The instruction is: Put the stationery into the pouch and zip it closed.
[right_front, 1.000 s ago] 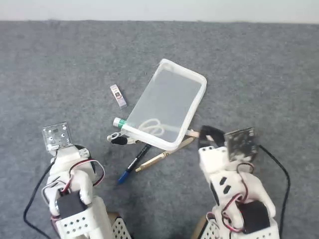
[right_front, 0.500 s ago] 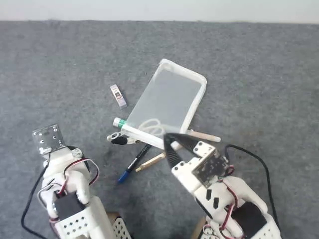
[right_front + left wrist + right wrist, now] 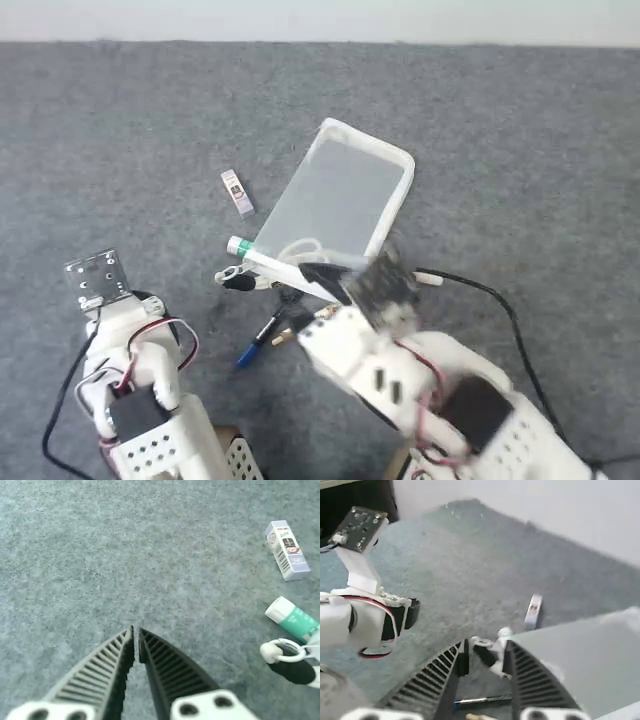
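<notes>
**Pouch and loose stationery on carpet, two arms at the near edge**

High view: the pouch (image 3: 345, 200) lies flat at centre frame on the grey carpet (image 3: 520, 150), tilted, its long axis running from upper right to lower left; a white cord (image 3: 300, 250) is looped at its lower end. The stationery lies outside the pouch. A small box (image 3: 237, 193) sits apart to its left. A white tube (image 3: 243, 247) with a green band lies along its lower-left edge. A black-and-white clip (image 3: 238, 280) is just below the tube. A blue pen (image 3: 262, 335) and a pencil (image 3: 284, 337) lie side by side, slanting, below the pouch, the pencil partly hidden by the right arm. The end of a wooden stick (image 3: 430, 280) shows at the pouch's lower right.

Right gripper (image 3: 485, 655): jaws parted, clasping nothing; in the high view it is just below centre frame, over the pouch's lower edge; its wrist view shows the clip and tube beyond the gap.

Left gripper (image 3: 135, 632): jaws drawn together to a thin slit, empty, over bare carpet, well apart from the box and tube; the left arm (image 3: 130, 380) stands at lower left of the high view.
</notes>
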`<move>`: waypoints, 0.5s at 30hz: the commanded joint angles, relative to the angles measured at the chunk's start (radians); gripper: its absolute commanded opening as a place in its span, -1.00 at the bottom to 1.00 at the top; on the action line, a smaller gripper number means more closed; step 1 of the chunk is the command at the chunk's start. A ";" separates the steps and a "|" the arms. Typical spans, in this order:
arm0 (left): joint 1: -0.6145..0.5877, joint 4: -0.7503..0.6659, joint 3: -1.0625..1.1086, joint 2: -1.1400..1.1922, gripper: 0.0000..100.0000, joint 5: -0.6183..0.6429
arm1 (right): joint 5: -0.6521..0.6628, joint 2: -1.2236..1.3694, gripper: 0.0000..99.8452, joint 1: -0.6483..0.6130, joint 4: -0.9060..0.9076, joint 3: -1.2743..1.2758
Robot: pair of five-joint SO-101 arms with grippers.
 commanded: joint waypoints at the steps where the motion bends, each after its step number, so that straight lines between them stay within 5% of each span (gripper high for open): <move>1: -0.005 -0.040 -0.022 -0.008 -0.98 0.002 | -0.107 0.206 -0.68 -0.030 -0.062 -0.129; 10: -0.009 -0.078 0.004 -0.008 -0.98 0.002 | -0.358 0.619 -0.68 -0.045 -0.245 -0.301; 15: -0.009 -0.078 0.004 -0.008 -0.98 0.002 | -0.377 0.811 -0.67 -0.097 -0.308 -0.356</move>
